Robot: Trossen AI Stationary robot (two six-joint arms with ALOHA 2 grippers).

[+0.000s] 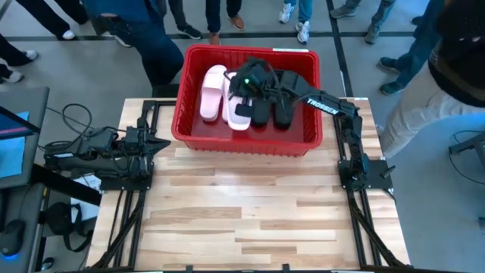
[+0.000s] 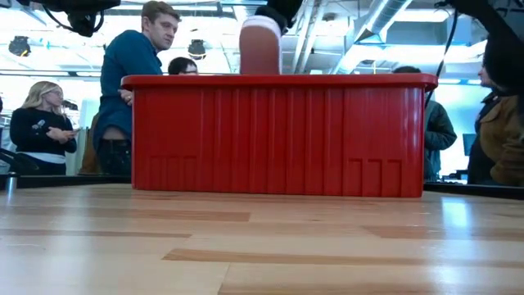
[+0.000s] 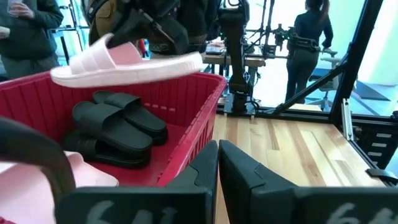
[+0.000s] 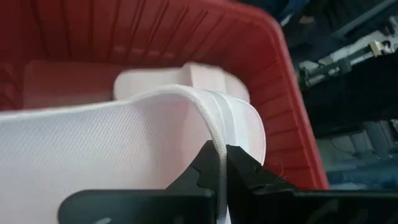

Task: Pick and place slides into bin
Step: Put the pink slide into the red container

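Observation:
The red bin (image 1: 246, 144) stands at the table's far middle. In it lie a pale pink slide (image 1: 213, 91) and black slides (image 1: 283, 106), soles down on the bin's floor. A second pink slide (image 3: 124, 62) hangs level above the bin's inside, and in the low view it (image 2: 260, 45) shows above the rim. My right gripper (image 1: 244, 82) is over the bin, shut on this slide. At the table's left edge my left gripper (image 3: 217, 168) is shut, pointing level toward the bin with nothing in it. My right gripper pinches the edge of the pink slide's strap (image 4: 217, 146) between its two fingers, coming from above and slanting down. The slide is lifted clear of the bin's floor and of the other slides and lies roughly level, strap up.
Bare wooden tabletop (image 1: 250, 212) stretches from the bin to the near edge. Dark frame rails (image 1: 129, 220) run along both sides of the table. Several people (image 2: 135, 90) stand beyond the far edge behind the bin.

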